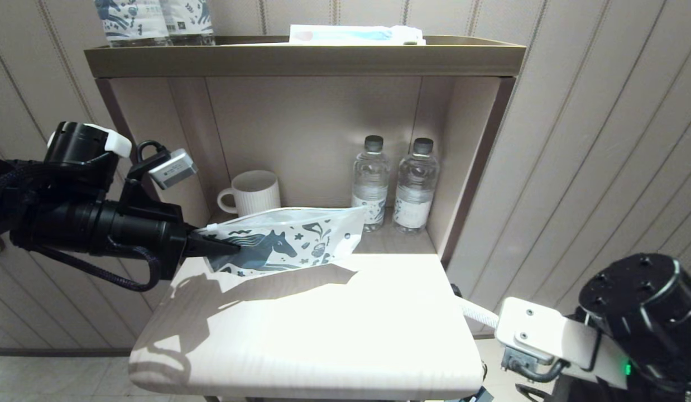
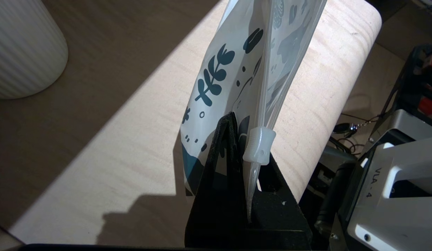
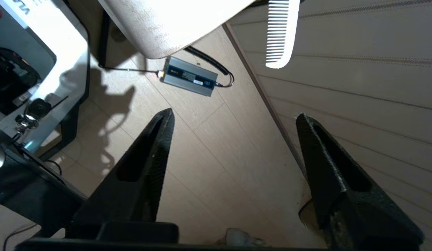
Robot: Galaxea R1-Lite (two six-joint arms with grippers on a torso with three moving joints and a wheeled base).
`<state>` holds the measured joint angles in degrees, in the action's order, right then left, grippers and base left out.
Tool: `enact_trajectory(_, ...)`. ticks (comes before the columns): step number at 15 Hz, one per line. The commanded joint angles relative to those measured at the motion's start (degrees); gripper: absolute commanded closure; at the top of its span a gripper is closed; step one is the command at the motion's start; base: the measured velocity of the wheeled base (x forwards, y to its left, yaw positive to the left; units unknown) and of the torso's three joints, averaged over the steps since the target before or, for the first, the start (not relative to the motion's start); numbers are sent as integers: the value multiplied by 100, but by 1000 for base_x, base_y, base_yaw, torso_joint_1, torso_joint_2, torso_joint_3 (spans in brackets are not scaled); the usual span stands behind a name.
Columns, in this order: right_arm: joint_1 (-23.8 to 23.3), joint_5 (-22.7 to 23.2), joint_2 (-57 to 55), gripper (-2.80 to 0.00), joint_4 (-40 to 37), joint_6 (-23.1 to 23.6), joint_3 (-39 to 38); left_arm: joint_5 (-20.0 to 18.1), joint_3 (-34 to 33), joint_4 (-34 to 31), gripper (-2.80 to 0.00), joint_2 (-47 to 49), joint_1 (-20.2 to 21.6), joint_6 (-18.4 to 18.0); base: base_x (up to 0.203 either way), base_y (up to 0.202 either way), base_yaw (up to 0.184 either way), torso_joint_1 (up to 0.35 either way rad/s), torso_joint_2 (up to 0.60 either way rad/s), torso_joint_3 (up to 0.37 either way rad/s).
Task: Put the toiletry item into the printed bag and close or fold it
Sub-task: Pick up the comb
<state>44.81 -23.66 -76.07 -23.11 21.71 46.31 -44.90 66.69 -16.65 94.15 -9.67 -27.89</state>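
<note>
The printed bag (image 1: 292,240), white with a dark teal horse, hangs tilted above the table (image 1: 323,335). My left gripper (image 1: 222,245) is shut on its left end. In the left wrist view the black fingers (image 2: 224,146) pinch the bag (image 2: 233,69) just beside its white zip slider (image 2: 259,144). The white comb (image 1: 478,314) sticks out past the table's right edge. My right gripper (image 3: 235,115) is open and empty, low beside the table over the floor, with the comb (image 3: 278,35) well ahead of its fingertips.
A ribbed white mug (image 1: 250,192) and two water bottles (image 1: 370,184) (image 1: 415,187) stand in the alcove behind the bag. On the shelf top are printed bottles (image 1: 153,22) and a white-and-blue packet (image 1: 354,34). A grey power adapter (image 3: 188,76) lies on the floor.
</note>
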Motion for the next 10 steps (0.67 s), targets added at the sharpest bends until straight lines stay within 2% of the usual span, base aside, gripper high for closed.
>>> enact_trajectory(1, 1, -93, -254, -280, -8, 15, -9, -28, -17, 18, 0, 3, 0, -15, 0, 0, 0, 0, 0, 0)
enact_trajectory(5, -26, -187, -643, -280, 629, 25, -24, -54, -51, 47, 0, -7, 0, -6, 0, 0, 0, 0, 0, 0)
enact_trajectory(10, -174, -297, -854, -280, 721, 30, -25, -56, -78, 56, 0, -2, 0, -15, 0, 0, 0, 0, 0, 0)
